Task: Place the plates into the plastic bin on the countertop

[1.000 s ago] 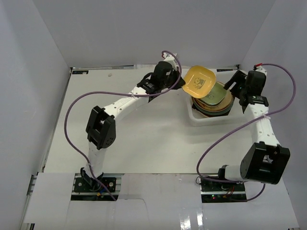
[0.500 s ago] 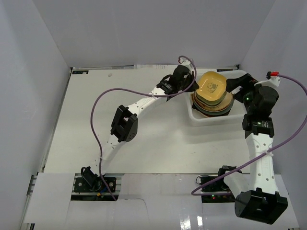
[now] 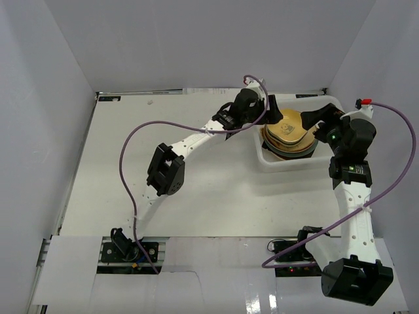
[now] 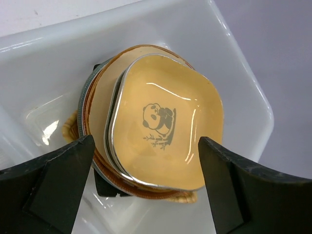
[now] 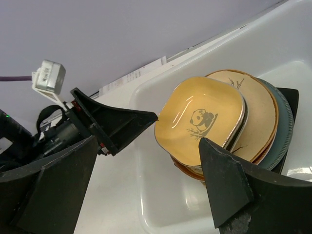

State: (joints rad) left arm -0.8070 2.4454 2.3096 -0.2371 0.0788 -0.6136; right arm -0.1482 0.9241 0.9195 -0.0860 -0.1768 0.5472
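The plates lie stacked in the plastic bin (image 3: 275,161) at the back right of the countertop (image 3: 196,170). On top is the yellow-cream panda plate (image 4: 161,131), resting flat and slightly off-centre over a tan bird-painted plate (image 5: 261,114) and a teal plate (image 5: 285,131). My left gripper (image 4: 146,146) hovers open just above the panda plate, one finger on either side and nothing between them. My right gripper (image 5: 148,144) is open at the bin's right side, looking across the stack. The left gripper's finger (image 5: 117,124) shows there, its tip close to the plate's edge.
White enclosure walls close in the back and both sides; the bin (image 5: 146,195) sits near the right wall. Purple cables (image 3: 127,150) loop off both arms. A paper label (image 3: 203,90) lies along the back edge of the countertop.
The left gripper brought the tilted panda plate down onto the stack, then opened and let it go. The right arm rose and turned beside the bin.
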